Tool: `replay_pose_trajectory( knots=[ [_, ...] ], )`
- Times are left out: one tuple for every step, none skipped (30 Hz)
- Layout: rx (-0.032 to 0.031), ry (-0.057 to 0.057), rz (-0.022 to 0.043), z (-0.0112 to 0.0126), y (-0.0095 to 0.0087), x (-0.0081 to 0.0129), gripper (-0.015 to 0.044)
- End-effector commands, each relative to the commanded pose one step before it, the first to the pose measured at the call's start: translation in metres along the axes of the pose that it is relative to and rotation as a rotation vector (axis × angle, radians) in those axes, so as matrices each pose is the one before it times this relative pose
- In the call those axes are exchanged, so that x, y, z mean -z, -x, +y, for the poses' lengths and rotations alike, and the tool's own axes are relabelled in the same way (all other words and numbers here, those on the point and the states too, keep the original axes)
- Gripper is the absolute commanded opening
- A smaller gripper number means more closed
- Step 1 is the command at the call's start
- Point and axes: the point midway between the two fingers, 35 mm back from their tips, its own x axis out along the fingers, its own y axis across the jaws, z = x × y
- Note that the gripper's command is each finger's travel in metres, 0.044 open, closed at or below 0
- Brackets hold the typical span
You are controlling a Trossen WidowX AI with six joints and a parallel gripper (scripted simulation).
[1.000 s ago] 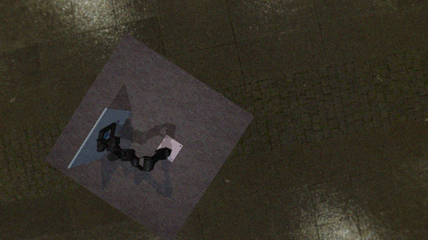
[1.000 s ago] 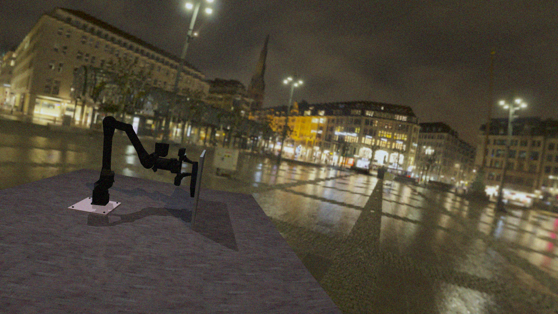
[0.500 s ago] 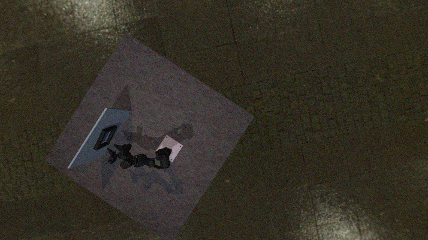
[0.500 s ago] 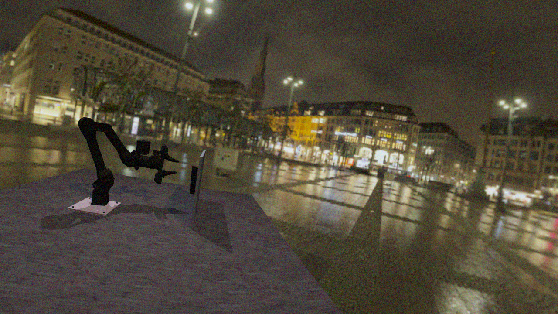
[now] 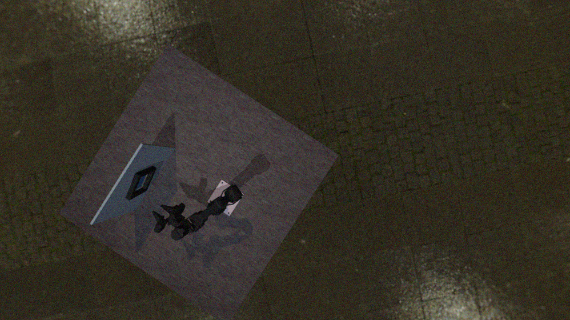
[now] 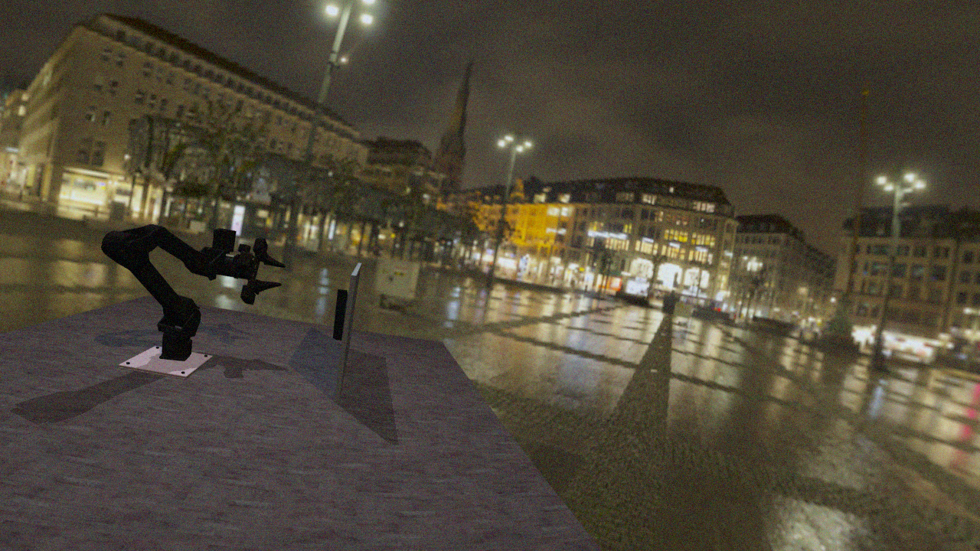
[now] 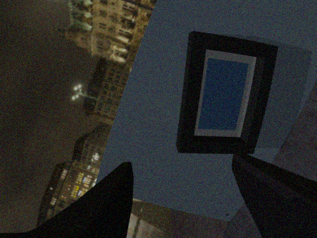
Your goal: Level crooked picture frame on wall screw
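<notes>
The black picture frame (image 5: 140, 182) (image 6: 339, 314) (image 7: 189, 92) with a blue picture hangs on the blue-grey wall panel (image 5: 159, 156) (image 6: 352, 295) (image 7: 163, 49). My gripper (image 5: 156, 220) (image 6: 279, 273) (image 7: 183, 165) is open and empty. It hovers well back from the wall and points at the frame, with a clear gap between the fingertips and the frame. Nothing touches the frame. The wrist view is rolled, so I cannot tell how level the frame hangs. The screw and the notched strip are hidden behind the frame.
The arm stands on a white base plate (image 5: 220, 188) (image 6: 147, 363) on a grey-purple table (image 5: 231, 124) (image 6: 205, 445). The wall panel stands upright near the table's edge. Wet pavement and night-lit buildings surround the table.
</notes>
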Motion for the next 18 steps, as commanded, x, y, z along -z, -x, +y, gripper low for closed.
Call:
replay_pose_trajectory(
  knots=[
    [0.00853,0.0164,-0.00928,-0.00069,0.00851,-0.00501,0.0260],
    [-0.00610,-0.0118,0.00696,0.00080,-0.00461,0.00309,0.0260],
    [0.00438,0.0084,-0.00496,-0.00052,0.00332,-0.00217,0.0260],
    [0.00171,0.0034,-0.00200,-0.00023,0.00131,-0.00090,0.0260],
    [0.00000,0.0000,0.00000,0.00000,0.00000,0.00000,0.0260],
    [0.00000,0.0000,0.00000,0.00000,0.00000,0.00000,0.0260],
    [0.00000,0.0000,0.00000,0.00000,0.00000,0.00000,0.0260],
    [0.00000,0.0000,0.00000,0.00000,0.00000,0.00000,0.0260],
    [0.00000,0.0000,0.00000,0.00000,0.00000,0.00000,0.0260],
    [0.00000,0.0000,0.00000,0.00000,0.00000,0.00000,0.0260],
    [0.00000,0.0000,0.00000,0.00000,0.00000,0.00000,0.0260],
    [0.00000,0.0000,0.00000,0.00000,0.00000,0.00000,0.0260],
    [0.00000,0.0000,0.00000,0.00000,0.00000,0.00000,0.0260],
    [0.00000,0.0000,0.00000,0.00000,0.00000,0.00000,0.0260],
    [0.00000,0.0000,0.00000,0.00000,0.00000,0.00000,0.0260],
    [0.00000,0.0000,0.00000,0.00000,0.00000,0.00000,0.0260],
    [0.00000,0.0000,0.00000,0.00000,0.00000,0.00000,0.0260],
    [0.00000,0.0000,0.00000,0.00000,0.00000,0.00000,0.0260]
  ],
)
